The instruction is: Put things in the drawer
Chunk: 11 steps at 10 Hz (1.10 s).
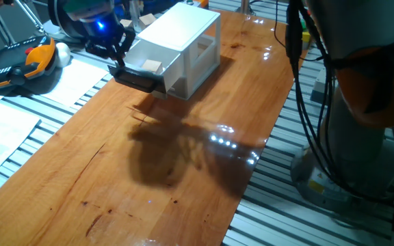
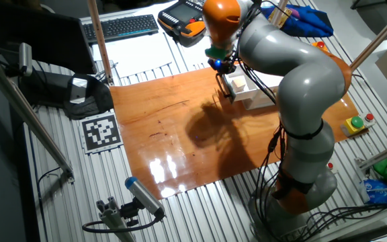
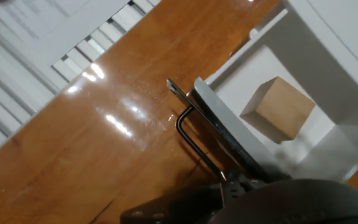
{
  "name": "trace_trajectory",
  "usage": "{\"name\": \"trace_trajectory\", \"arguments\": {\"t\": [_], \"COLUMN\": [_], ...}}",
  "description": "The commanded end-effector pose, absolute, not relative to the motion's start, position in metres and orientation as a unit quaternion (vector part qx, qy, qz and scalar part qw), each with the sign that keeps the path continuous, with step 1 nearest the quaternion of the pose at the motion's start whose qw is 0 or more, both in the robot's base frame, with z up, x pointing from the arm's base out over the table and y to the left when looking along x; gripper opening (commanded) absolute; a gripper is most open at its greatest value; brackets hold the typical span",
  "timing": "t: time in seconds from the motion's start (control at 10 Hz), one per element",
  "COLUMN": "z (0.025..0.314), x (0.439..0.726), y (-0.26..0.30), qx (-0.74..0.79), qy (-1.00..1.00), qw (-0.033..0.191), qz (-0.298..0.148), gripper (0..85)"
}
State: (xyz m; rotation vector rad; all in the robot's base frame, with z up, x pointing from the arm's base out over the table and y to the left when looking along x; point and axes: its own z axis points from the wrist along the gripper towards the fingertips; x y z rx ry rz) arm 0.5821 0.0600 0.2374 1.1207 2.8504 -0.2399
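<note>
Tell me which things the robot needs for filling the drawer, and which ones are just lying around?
Needed for the job:
- small pale beige wooden cube, already in the drawer
- open white upper drawer with dark handle bar
- white boxy cabinet
- black two-finger gripper

Just lying about:
- orange-and-black handheld controller
- black keyboard
- printed square marker

We read this as robotics lab: wooden tabletop (image 2: 180,134) bolted over slatted aluminium frame (image 2: 200,208), printed marker tag (image 2: 101,131), teach pendant (image 1: 16,63), keyboard (image 2: 127,27), loose cable bundles (image 1: 313,102) along grey robot arm (image 2: 294,74).
</note>
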Motion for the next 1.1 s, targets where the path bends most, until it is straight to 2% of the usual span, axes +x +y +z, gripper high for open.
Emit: {"name": "trace_trajectory", "arguments": {"t": [0.0,0.6,1.0], "z": [0.232,0.215,0.209], "x": [0.581,0.58,0.579], "y": [0.058,0.06,0.058], "qx": [0.122,-0.007,-0.115], "qy": [0.989,0.997,0.988], "qw": [0.052,0.055,0.072], "qz": [-0.064,-0.062,-0.079], "gripper": [0.0,0.0,0.0]}}
